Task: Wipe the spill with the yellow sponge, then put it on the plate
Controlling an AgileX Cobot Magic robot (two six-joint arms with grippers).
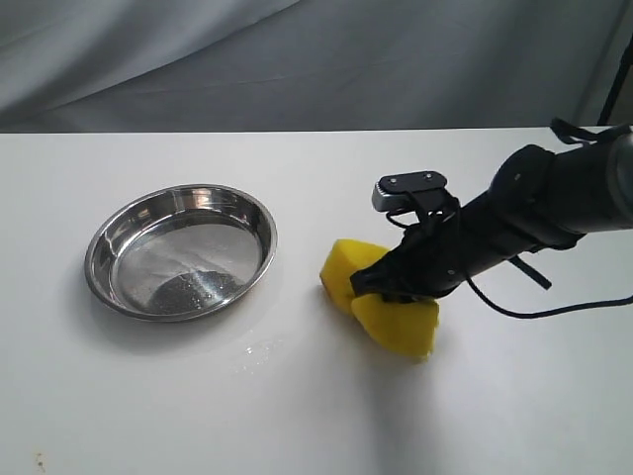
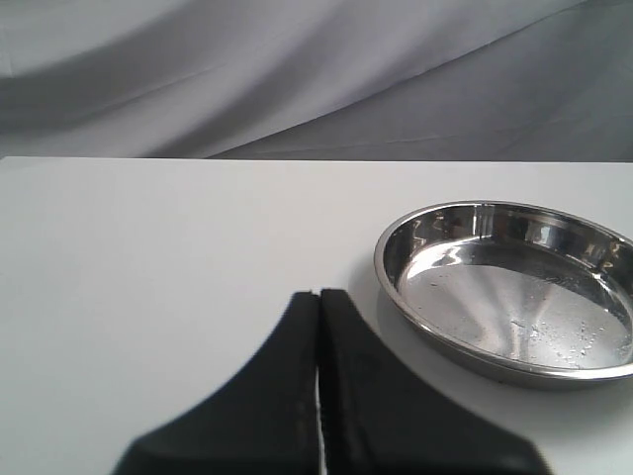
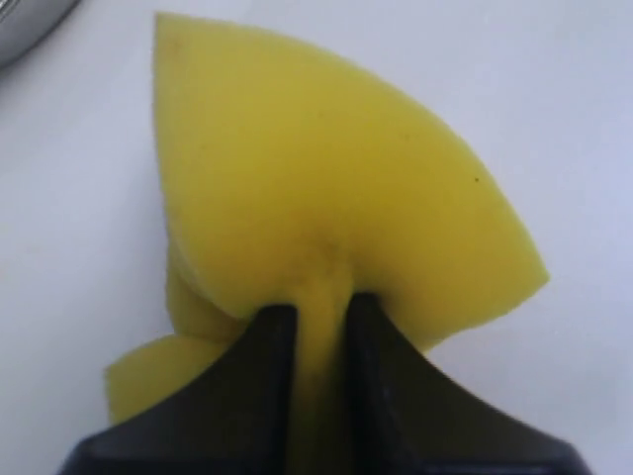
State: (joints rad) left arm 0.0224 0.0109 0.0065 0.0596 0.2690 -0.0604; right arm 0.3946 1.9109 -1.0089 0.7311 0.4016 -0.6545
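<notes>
The yellow sponge (image 1: pixel 398 325) rests on the white table, right of the plate (image 1: pixel 91 265), and is pinched into a folded wedge. My right gripper (image 1: pixel 383 288) is shut on the sponge's middle; the right wrist view shows foam (image 3: pixel 326 168) bulging out past both fingers of that gripper (image 3: pixel 321 319). The plate is a shiny steel dish with water droplets on its bottom, and the left wrist view shows it too (image 2: pixel 495 307). My left gripper (image 2: pixel 318 297) is shut on nothing, high over bare table beside the dish. No amber spill shows; only a faint wet smear (image 1: pixel 259 348) lies near the plate's front.
Grey cloth (image 1: pixel 297 59) hangs behind the table's far edge. A black cable (image 1: pixel 539 309) loops under the right arm. A sliver of the plate's rim (image 3: pixel 25 20) shows in a corner of the right wrist view.
</notes>
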